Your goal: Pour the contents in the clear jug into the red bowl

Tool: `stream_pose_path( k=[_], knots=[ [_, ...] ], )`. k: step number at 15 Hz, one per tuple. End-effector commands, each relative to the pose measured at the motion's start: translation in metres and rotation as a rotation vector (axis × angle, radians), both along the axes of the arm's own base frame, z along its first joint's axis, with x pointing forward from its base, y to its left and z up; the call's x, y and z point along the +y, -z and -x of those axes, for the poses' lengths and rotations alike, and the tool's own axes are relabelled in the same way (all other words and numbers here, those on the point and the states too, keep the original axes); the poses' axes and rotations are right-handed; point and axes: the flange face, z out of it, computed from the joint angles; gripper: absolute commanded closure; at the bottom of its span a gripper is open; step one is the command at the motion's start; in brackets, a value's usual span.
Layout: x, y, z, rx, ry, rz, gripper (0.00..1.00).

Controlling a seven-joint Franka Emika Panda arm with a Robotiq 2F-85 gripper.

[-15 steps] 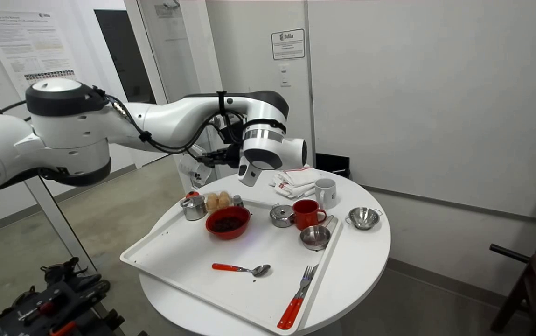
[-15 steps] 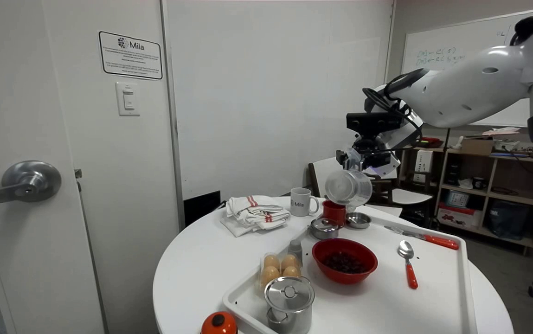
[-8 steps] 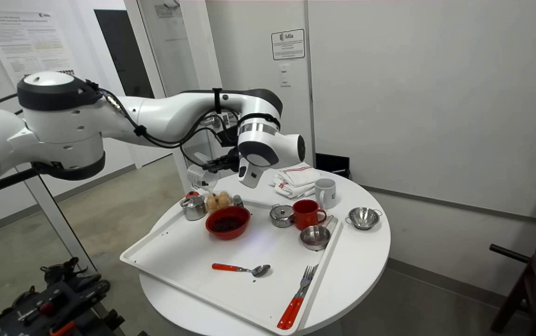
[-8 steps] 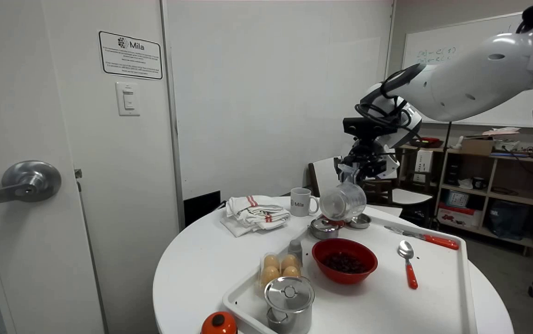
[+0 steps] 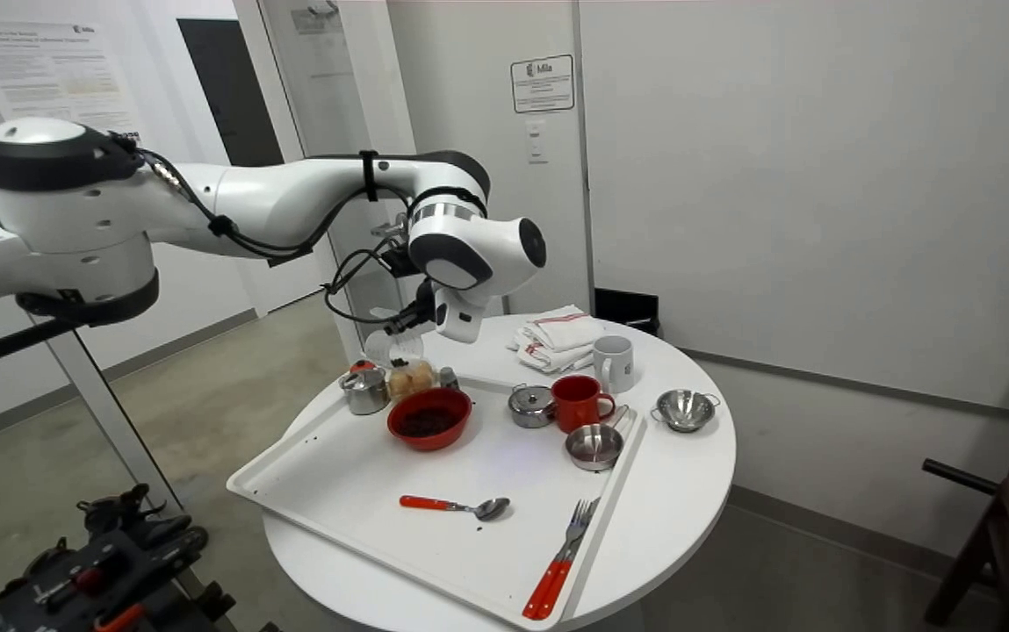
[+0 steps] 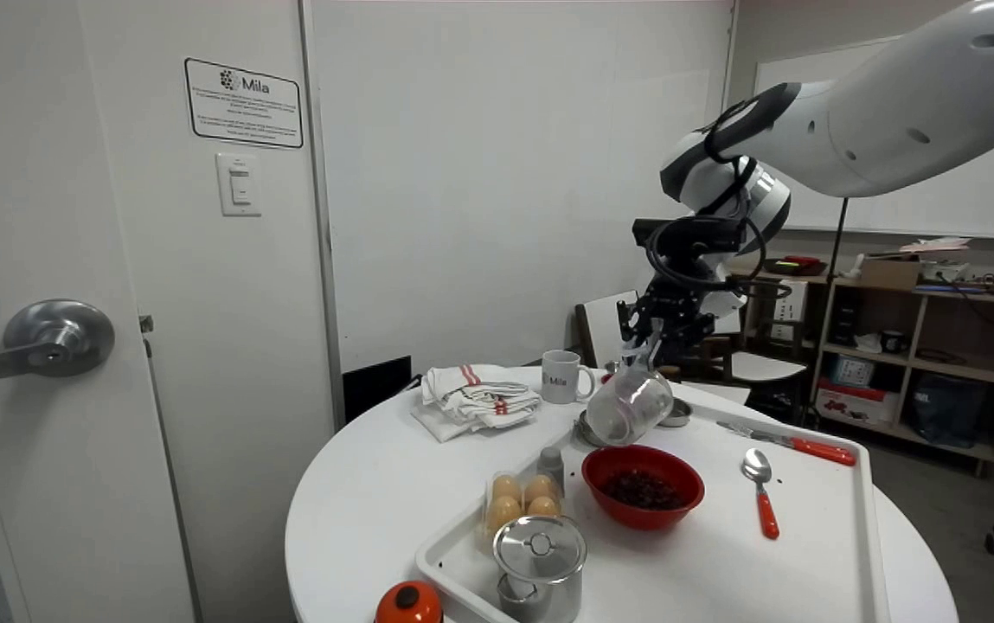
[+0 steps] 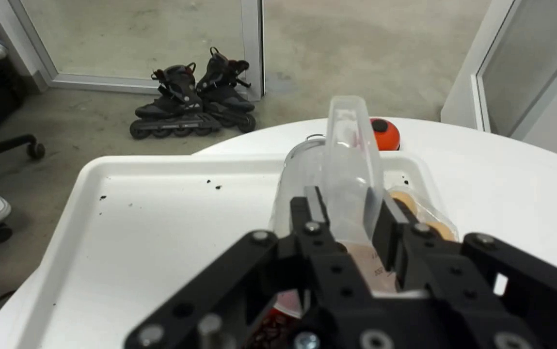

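The clear jug (image 6: 631,407) is tilted in the air beside the far side of the red bowl; it also shows in another exterior view (image 5: 392,348). My gripper (image 7: 353,208) has its fingers on either side of the jug's handle (image 7: 348,118) and holds it. I see no contents in the jug, and its mouth is hard to make out. The wide red bowl (image 6: 654,517) sits on the tray with dark beans in it; both exterior views show it (image 5: 444,439). In the wrist view the arm hides most of the bowl; some beans show at the bottom.
On the white tray (image 6: 791,554) are eggs (image 6: 524,502), a lidded pot (image 6: 540,567), a grey shaker (image 6: 551,467), a spoon (image 5: 460,506) and a fork and knife (image 5: 561,562). A red mug (image 5: 576,404) and small metal pans stand behind the bowl. Towels (image 5: 558,338) lie at the table's back.
The gripper and jug have moved lower and nearer the bowl and eggs. The jug's tilt has changed a little. The arm has lowered the jug; the bowl has not moved.
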Motion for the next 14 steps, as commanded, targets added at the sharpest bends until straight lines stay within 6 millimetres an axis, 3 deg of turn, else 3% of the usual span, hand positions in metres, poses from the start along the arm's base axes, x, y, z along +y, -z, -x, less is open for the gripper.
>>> stream_pose_path(
  k=[1,7,14],
  knots=[
    [0.006,-0.021,0.012,-0.025,0.01,0.133,0.93],
    [0.0,-0.042,0.029,0.014,0.003,0.361,0.93],
    [-0.036,-0.044,0.06,0.081,0.081,0.569,0.93]
  ],
)
